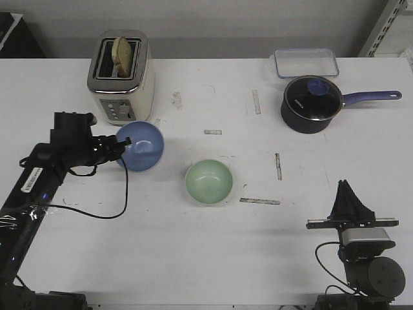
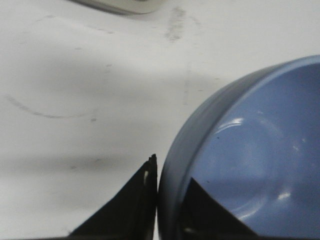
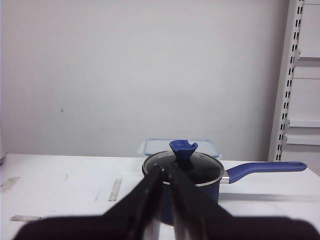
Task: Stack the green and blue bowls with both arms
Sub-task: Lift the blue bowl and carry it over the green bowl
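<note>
The left gripper (image 1: 122, 143) is clamped on the blue bowl's (image 1: 143, 146) rim, seemingly firm. Lift level, then centre it over the green bowl (image 1: 209, 181) mid-bench; the right gripper (image 1: 349, 194), fingers together, idles.

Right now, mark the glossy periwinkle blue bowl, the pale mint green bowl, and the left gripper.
Periwinkle blue bowl (image 1: 142, 146), front view, inner wall.
Mint green bowl (image 1: 208, 181), front view, inside bottom.
Left gripper (image 1: 124, 141), front view, fingertips at blue rim.

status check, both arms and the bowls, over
Left gripper clamped on blue bowl rim, one finger inside, one outside. Right gripper parked, shut, empty. Green bowl upright, open, apart from blue; nothing between them.
</note>
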Motion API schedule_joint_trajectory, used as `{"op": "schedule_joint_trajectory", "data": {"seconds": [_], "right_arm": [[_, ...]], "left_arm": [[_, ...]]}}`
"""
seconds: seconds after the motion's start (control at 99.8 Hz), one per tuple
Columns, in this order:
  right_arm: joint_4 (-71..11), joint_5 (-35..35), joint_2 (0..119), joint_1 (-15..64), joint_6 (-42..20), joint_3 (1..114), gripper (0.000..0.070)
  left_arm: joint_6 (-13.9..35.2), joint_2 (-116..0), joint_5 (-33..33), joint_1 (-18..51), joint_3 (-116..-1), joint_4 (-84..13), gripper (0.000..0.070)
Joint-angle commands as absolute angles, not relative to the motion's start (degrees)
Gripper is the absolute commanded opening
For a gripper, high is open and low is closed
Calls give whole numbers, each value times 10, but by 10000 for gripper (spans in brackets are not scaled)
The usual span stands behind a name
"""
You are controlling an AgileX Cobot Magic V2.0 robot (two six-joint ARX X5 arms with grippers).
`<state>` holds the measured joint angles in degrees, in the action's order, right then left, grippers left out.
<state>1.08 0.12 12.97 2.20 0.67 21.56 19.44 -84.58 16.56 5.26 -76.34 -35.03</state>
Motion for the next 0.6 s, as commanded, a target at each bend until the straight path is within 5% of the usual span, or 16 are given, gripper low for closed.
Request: {"op": "schedule_joint_trajectory", "data": {"seconds": [0.0,0.281,0.591], "right_arm": [[17,1,128,22,11,218,13],[17,1,128,22,11,218,13],[17,1,128,22,11,218,13]], "left_arm": [[218,-854,170,87,-775,-319,1],[224,-883,170,232,-775,-218,1],[247,-936,170,316,-775,-240,1]]}}
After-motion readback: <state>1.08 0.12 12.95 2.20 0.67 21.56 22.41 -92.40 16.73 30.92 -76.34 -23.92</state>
